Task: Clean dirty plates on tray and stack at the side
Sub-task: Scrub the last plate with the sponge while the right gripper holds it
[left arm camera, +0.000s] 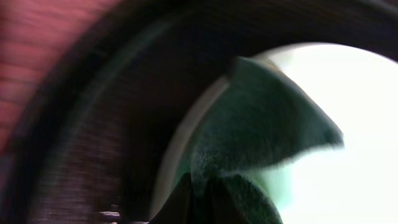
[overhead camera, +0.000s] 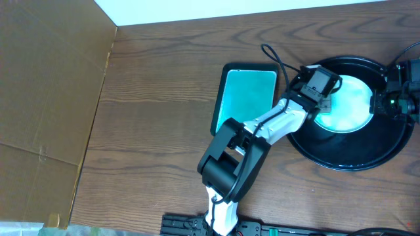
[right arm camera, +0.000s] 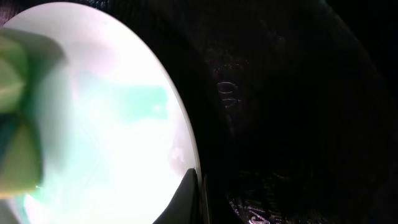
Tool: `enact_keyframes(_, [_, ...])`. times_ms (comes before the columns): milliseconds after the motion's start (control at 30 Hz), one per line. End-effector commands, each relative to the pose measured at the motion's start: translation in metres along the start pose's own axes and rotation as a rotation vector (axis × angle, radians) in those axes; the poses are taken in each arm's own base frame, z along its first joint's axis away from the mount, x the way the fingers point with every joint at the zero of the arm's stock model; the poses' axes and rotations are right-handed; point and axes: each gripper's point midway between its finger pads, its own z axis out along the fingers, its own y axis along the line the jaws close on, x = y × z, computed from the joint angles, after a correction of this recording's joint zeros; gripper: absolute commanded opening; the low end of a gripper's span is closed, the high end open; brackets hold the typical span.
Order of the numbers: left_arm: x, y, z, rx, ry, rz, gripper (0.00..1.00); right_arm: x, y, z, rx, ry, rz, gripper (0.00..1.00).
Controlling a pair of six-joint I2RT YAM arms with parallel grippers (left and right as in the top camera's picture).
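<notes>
Plate (overhead camera: 351, 105) lies on tray (overhead camera: 357, 157) at the right edge of the table (overhead camera: 164, 98). Left gripper (overhead camera: 325, 103) sits over its left rim, right gripper (overhead camera: 379, 105) at its right rim; jaw state of both cannot be told.

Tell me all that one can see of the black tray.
The tray is round, black and glossy, with a raised rim. It lies flat on the wooden table, at the right, beside a teal rectangular tray. A white, teal-tinted plate lies in it. The left gripper and right gripper are above it.
</notes>
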Motion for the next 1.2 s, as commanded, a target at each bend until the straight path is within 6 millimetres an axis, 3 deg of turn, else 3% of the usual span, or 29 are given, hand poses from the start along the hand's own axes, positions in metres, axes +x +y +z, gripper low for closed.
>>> enact_keyframes(0, [-0.023,0.065,-0.006,-0.252,-0.092,0.058,0.07,0.012,0.003,0.005,0.003,0.039,-0.019,0.01])
enact_keyframes(100, [-0.039,0.040,-0.027,-0.129,-0.129,0.037,0.07,0.012,0.003,0.005,0.003,0.041,-0.019,0.01])
enact_keyframes(200, [-0.050,-0.006,-0.052,0.117,-0.129,0.020,0.07,0.012,0.003,0.005,0.004,0.042,-0.017,0.01])
enact_keyframes(267, [-0.049,-0.039,-0.066,0.304,-0.096,-0.001,0.07,0.012,0.003,0.005,0.004,0.042,-0.017,0.01])
enact_keyframes(333, [-0.043,-0.058,-0.071,0.419,-0.042,-0.063,0.07,0.012,0.003,0.005,0.004,0.042,-0.018,0.01])
enact_keyframes(467, [-0.019,-0.070,-0.055,0.431,0.046,-0.127,0.07,0.012,0.003,0.005,0.003,0.041,-0.018,0.01])
enact_keyframes(633, [0.018,-0.083,-0.024,0.411,0.120,-0.089,0.07,0.012,0.003,0.005,0.003,0.039,-0.019,0.01])
enact_keyframes(767, [0.037,-0.076,-0.002,0.361,0.158,-0.051,0.07,0.011,0.003,0.005,0.003,0.038,-0.005,0.01])
enact_keyframes(933, [0.027,-0.016,0.012,0.061,0.064,0.035,0.07,0.011,0.002,0.005,0.007,0.037,0.018,0.01])
enact_keyframes(1033, [0.013,0.014,0.006,-0.076,0.012,0.081,0.07,0.011,0.002,0.004,0.007,0.037,0.018,0.01])
enact_keyframes(1167, [-0.014,0.030,-0.018,-0.123,-0.059,0.063,0.07,0.010,0.003,0.005,0.006,0.034,0.011,0.01])
